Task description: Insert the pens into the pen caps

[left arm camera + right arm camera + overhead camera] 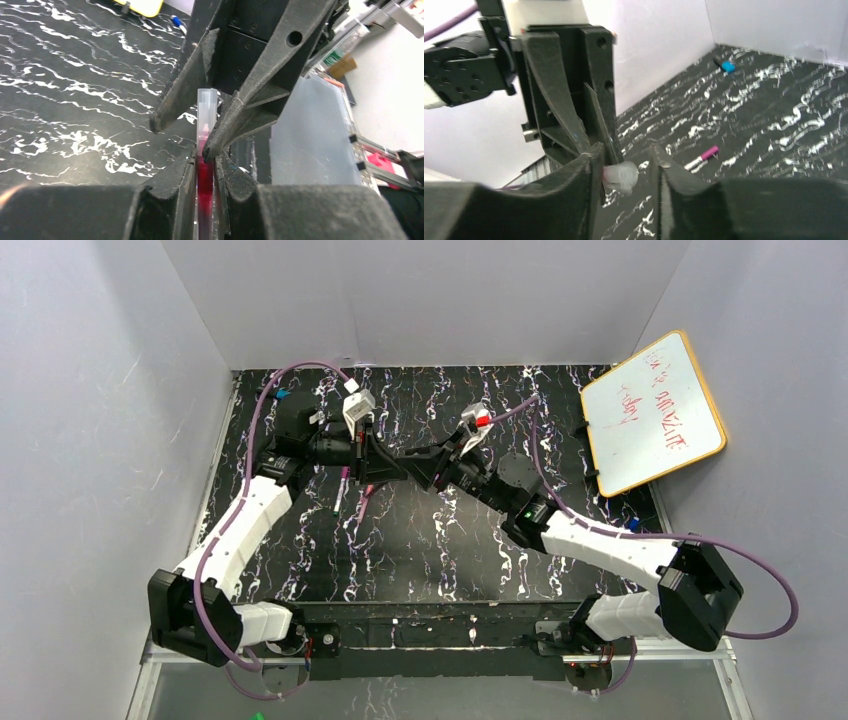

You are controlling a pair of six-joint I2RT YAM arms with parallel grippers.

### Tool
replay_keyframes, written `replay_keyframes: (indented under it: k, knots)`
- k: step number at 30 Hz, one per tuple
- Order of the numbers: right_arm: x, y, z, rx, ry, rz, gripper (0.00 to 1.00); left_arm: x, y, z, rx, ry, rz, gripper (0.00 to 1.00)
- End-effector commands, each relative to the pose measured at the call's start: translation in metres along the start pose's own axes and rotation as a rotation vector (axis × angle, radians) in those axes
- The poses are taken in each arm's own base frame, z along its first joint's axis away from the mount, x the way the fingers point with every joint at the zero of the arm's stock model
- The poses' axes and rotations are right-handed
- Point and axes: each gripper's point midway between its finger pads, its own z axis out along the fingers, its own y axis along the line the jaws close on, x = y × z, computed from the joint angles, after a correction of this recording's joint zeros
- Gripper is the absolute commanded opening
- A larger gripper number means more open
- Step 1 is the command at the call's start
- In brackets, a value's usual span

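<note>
1. The left claw point(205, 155) and right claw point(626, 150) are held tip to tip, both arms stretched forward.
2. One red pen point(205, 182) is clamped in the left claw. One clear pen cap point(207, 112) at its tip lies between the right claw's parted fingers (only one touches it).
3. One magenta pen point(703, 156) is seen lying below the claws, and possibly a second.
4. The black marbled table point(450, 540) is enclosed by white walls point(420, 300).
</note>
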Motion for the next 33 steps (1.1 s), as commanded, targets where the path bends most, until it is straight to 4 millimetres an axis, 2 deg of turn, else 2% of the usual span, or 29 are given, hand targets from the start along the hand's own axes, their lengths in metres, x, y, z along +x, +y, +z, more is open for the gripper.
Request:
replay_keyframes:
  k: [1, 3, 5, 9, 14, 18, 22, 23, 26, 33]
  knots:
    - [0.091, 0.001, -0.039, -0.065, 0.395, 0.072, 0.55, -0.034, 0.023, -0.010, -0.174, -0.105, 0.192, 0.00]
    - [0.064, -0.008, -0.035, -0.042, 0.328, 0.056, 0.66, -0.017, 0.036, -0.008, -0.194, -0.084, 0.149, 0.00]
    - [0.037, -0.016, -0.034, -0.025, 0.267, 0.032, 0.71, -0.005, 0.045, -0.007, -0.215, -0.071, 0.123, 0.00]
    - [-0.012, -0.033, -0.038, 0.027, 0.164, -0.020, 0.75, 0.015, 0.065, -0.007, -0.286, -0.049, 0.083, 0.00]
    - [-0.051, -0.048, -0.054, 0.081, 0.078, -0.078, 0.76, 0.045, 0.100, -0.011, -0.449, -0.013, 0.007, 0.00]
    - [-0.062, -0.054, -0.067, 0.118, 0.048, -0.102, 0.78, 0.073, 0.136, -0.019, -0.672, 0.026, -0.053, 0.00]
    - [-0.057, -0.056, -0.078, 0.133, 0.048, -0.095, 0.78, 0.095, 0.165, -0.029, -0.942, 0.060, -0.101, 0.00]
    - [-0.055, -0.056, -0.081, 0.132, 0.048, -0.093, 0.78, 0.099, 0.173, -0.038, -1.032, 0.054, -0.116, 0.00]
    - [-0.052, -0.056, -0.090, 0.145, 0.040, -0.088, 0.78, 0.110, 0.183, -0.056, -1.214, 0.002, -0.132, 0.00]
    - [-0.047, -0.053, -0.108, 0.162, 0.040, -0.094, 0.78, 0.129, 0.188, -0.072, -1.433, -0.096, -0.101, 0.00]
